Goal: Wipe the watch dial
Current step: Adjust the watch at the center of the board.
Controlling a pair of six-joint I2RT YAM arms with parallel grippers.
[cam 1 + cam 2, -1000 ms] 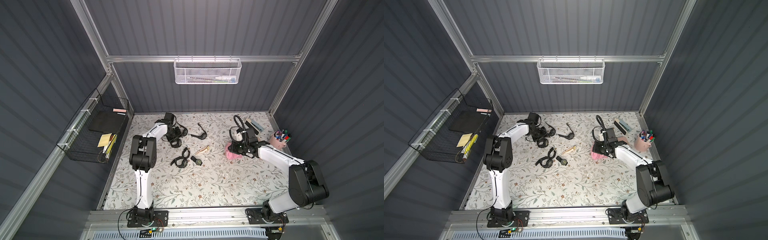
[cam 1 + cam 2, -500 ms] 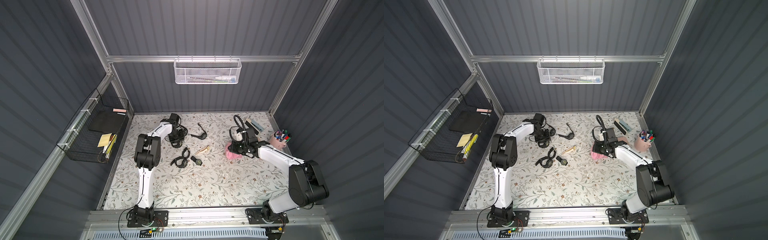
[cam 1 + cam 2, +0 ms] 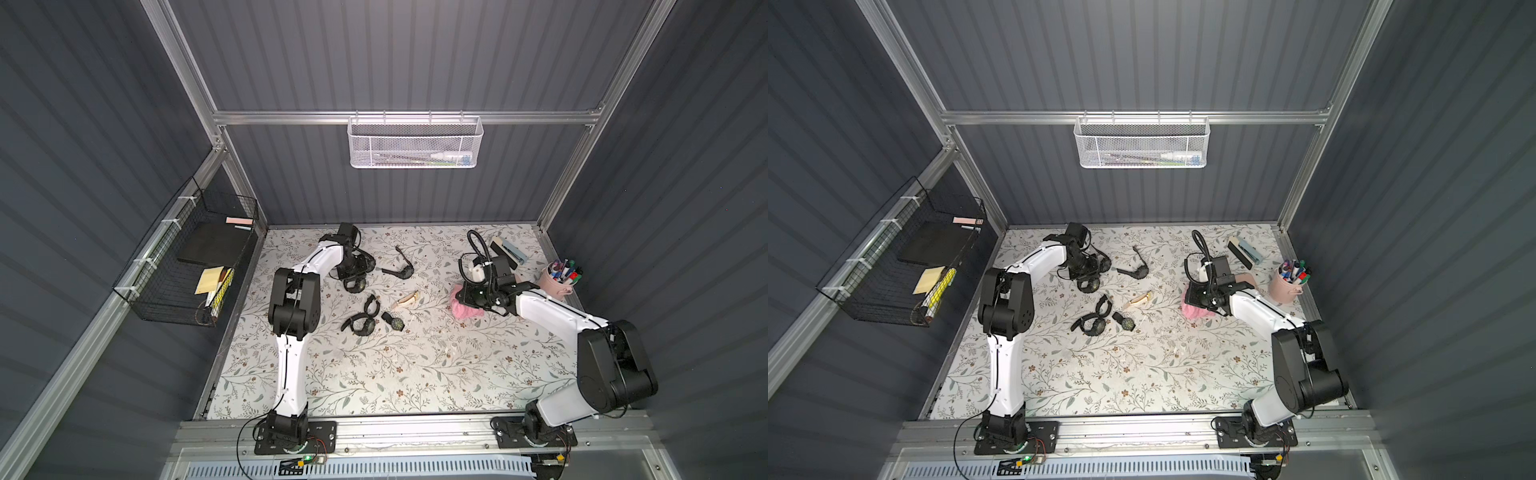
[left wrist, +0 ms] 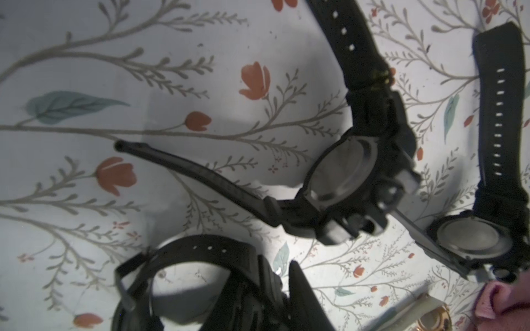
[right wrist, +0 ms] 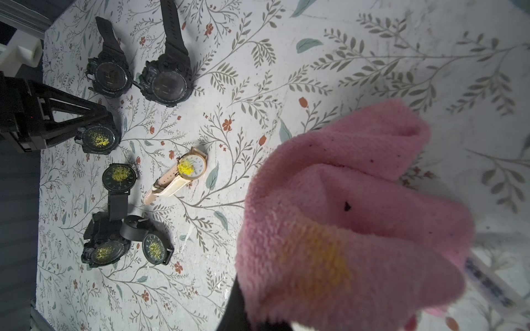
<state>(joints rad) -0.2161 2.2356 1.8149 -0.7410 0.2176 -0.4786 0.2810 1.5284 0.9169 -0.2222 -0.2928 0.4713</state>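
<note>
A black watch [image 3: 356, 285] with a yellow smear on its dial [image 5: 99, 139] lies at the back left of the floral table. My left gripper [image 3: 353, 275] is down on it. In the left wrist view one side of the watch sits between the two dark fingers [image 4: 305, 301], which are closing on it. My right gripper [image 3: 468, 296] hovers at the right, shut on a bunched pink cloth [image 5: 358, 217] that carries a yellow stain and hides the fingertips. The pink cloth [image 3: 1196, 311] hangs just above the table.
Several more watches lie mid-table: two black ones with clean dials [image 5: 167, 86], a beige-strapped one [image 3: 405, 300] and black ones [image 3: 361, 326] with yellow smears. A pink pen cup [image 3: 559, 280] and a stapler-like item [image 3: 505, 251] stand back right. A wire basket [image 3: 187, 266] hangs left.
My left arm has shifted slightly rightward at the smeared black watch, and its jaws have narrowed around one side of it. The right arm and the cloth have not moved.
</note>
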